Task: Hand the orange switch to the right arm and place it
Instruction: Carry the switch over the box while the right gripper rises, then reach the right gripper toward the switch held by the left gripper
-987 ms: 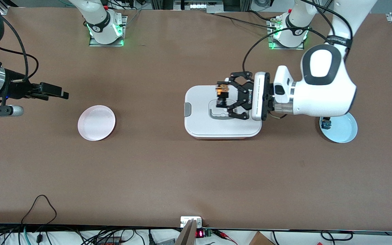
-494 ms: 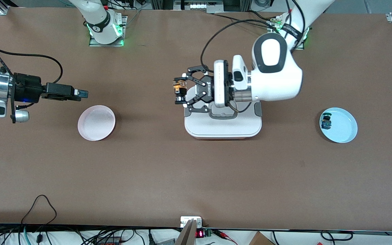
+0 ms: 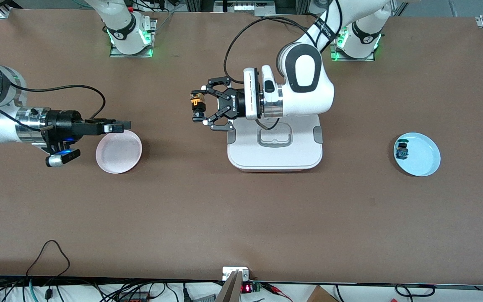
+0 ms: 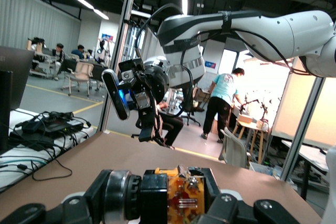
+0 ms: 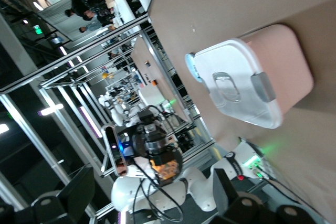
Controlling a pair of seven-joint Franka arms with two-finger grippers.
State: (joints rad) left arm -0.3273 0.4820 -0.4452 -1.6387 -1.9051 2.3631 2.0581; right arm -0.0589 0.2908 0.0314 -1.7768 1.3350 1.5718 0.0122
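**Two grippers face each other across a gap, the switch held out between them**

The left arm's black linkage-fingered gripper (image 3: 198,110) is clenched on the orange switch (image 3: 197,107), a chunky switch with a round black end and a boxy, partly see-through orange block at the other. It holds the switch in the air over bare brown tabletop (image 3: 241,218), just off the edge of the white lidded plastic box (image 3: 274,159) on the side toward the right arm's end of the table. In the front view the switch's long axis runs crosswise to the line between the two grippers, orange end up in that view and black body below, though its exact tilt is hard to read.

The right arm's slim black gripper (image 3: 120,125) hangs over the rim of the shallow round pink dish (image 3: 118,152), jaws released and empty, pointing straight toward the switch. A stretch of open table separates the two grippers, and they sit on nearly the same line. The right wrist view shows the left gripper (image 5: 160,162) head-on, orange glinting between its fingers.

The handover likely depends on the right gripper closing that gap and taking the exposed end of the switch.

A small blue-and-green switch (image 3: 401,151) lies in the pale blue round plate (image 3: 428,159) near the left arm's end.
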